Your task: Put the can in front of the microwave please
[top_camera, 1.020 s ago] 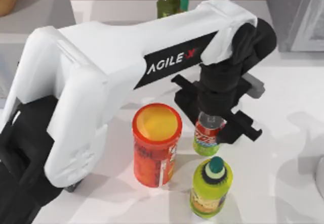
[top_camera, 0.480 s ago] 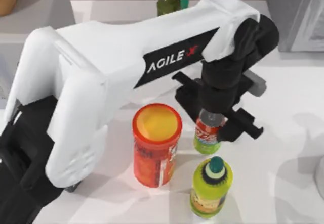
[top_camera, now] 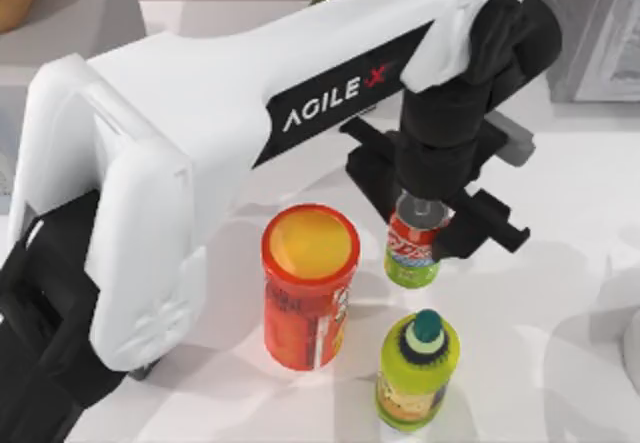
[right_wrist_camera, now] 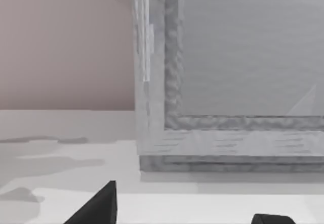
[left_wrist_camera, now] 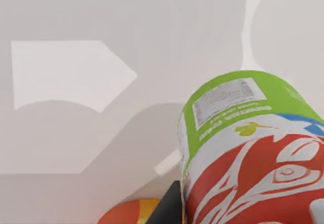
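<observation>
Red-and-green small soda can (top_camera: 412,253) hangs clamped in the left gripper (top_camera: 425,225), just beside the tall orange-red canister (top_camera: 308,298) and above the yellow-green bottle (top_camera: 416,371). Carry it high, upright, clear of both, toward the microwave.

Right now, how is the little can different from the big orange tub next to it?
The can is smaller and slimmer than the orange tub. The can is red above and green below with a silver top; the tub is orange-red with a yellow lid. The left gripper holds the can, while nothing touches the tub, which stands on the table. Both are upright and round.
</observation>
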Action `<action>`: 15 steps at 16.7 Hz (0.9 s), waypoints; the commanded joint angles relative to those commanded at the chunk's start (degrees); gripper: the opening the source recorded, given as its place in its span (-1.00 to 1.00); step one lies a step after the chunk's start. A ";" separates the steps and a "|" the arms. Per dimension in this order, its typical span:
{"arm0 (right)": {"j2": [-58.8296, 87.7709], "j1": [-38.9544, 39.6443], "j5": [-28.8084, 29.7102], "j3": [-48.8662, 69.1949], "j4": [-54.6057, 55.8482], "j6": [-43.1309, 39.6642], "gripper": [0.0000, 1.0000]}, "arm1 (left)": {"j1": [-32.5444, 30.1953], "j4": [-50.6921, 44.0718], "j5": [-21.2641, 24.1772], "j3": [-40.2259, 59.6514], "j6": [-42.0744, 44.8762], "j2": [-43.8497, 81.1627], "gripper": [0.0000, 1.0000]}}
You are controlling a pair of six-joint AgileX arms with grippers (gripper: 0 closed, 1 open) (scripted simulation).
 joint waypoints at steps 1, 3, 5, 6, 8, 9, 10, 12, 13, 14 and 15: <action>0.00 0.00 0.00 0.00 0.00 0.00 1.00 | -0.06 0.13 -0.02 -0.12 0.10 0.08 -1.00; 0.00 0.00 0.00 0.00 0.00 0.00 1.00 | 0.45 0.45 -0.05 -0.48 0.23 -0.41 -1.00; 0.00 0.00 0.00 0.00 0.00 0.00 1.00 | 2.88 1.81 -0.14 -2.45 0.76 -2.96 -1.00; 0.00 0.00 0.00 0.00 0.00 0.00 1.00 | 4.67 2.71 -0.18 -4.10 1.11 -4.97 -1.00; 0.00 0.00 0.00 0.00 0.00 0.00 1.00 | 9.02 4.58 -0.18 -8.66 1.88 -10.12 -1.00; 0.00 0.00 0.00 0.00 0.00 0.00 1.00 | 11.45 5.46 -0.14 -11.52 2.28 -13.15 -1.00; 0.00 0.00 0.00 0.00 0.00 0.00 1.00 | 13.98 6.27 -0.09 -14.72 2.67 -16.43 -1.00; 0.00 0.00 0.00 0.00 0.00 0.00 1.00 | 19.24 7.65 0.06 -22.00 3.40 -23.51 -1.00; 0.00 0.00 0.00 0.00 0.00 0.00 1.00 | 21.92 8.26 0.14 -25.98 3.73 -27.18 -1.00; 0.00 0.00 0.00 0.00 0.00 0.00 1.00 | 24.64 8.86 0.20 -30.09 4.02 -30.86 -1.00; 0.00 0.00 0.00 0.00 0.00 0.00 1.00 | 27.36 9.48 0.25 -34.28 4.27 -34.48 -1.00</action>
